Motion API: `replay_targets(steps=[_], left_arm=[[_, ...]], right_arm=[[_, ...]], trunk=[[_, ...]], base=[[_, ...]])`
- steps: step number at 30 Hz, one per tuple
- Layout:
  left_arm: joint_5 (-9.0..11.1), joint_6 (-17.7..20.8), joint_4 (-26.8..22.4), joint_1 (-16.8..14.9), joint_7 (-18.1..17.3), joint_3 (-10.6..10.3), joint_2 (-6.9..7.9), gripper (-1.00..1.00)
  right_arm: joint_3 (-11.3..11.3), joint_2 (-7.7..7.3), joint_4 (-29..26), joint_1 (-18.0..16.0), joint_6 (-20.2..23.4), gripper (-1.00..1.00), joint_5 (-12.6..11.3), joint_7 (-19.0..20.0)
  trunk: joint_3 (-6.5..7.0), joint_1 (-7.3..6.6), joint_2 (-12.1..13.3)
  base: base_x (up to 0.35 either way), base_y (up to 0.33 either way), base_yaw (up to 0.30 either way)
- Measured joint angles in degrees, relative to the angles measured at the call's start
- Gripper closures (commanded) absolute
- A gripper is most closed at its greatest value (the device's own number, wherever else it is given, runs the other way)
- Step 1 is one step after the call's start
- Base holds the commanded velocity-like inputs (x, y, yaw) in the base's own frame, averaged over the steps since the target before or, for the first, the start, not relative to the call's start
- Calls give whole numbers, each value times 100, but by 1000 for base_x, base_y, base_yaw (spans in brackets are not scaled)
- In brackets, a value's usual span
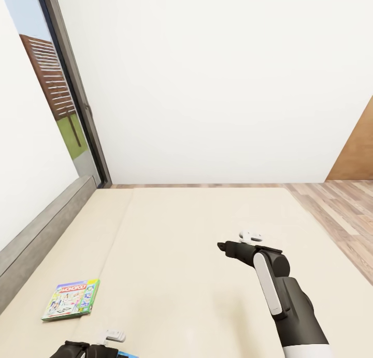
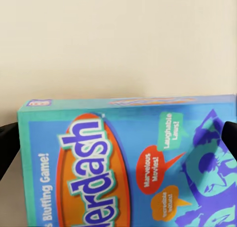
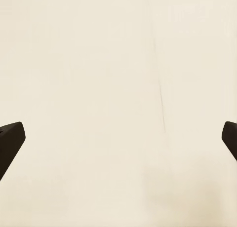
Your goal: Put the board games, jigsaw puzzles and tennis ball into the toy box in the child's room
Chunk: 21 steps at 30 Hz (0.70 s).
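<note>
left gripper (image 2: 118,138) seems to straddle the blue balderdash box (image 2: 123,163), contact unclear. right gripper (image 3: 118,138) hangs wide open, empty, over the bed (image 1: 197,233). monopoly box (image 1: 71,299) lies flat near the bed's left edge.

A home bedroom: a wide cream bed (image 1: 207,244) on plank floor (image 1: 336,202), white walls, a dark-framed window (image 1: 77,114).

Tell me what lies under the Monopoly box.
The Monopoly box lies flat on the bed, on its cream mattress. Whatever might sit beneath the box itself is covered.
</note>
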Motion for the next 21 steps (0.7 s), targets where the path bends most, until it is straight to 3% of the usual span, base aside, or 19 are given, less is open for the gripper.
replay_targets(steps=[21], left_arm=[[0,0,0,0,0,0,-2,-100]], right_arm=[[0,0,0,2,0,-100,0,0]], trunk=[[0,0,0]], base=[[-8,-29,0]])
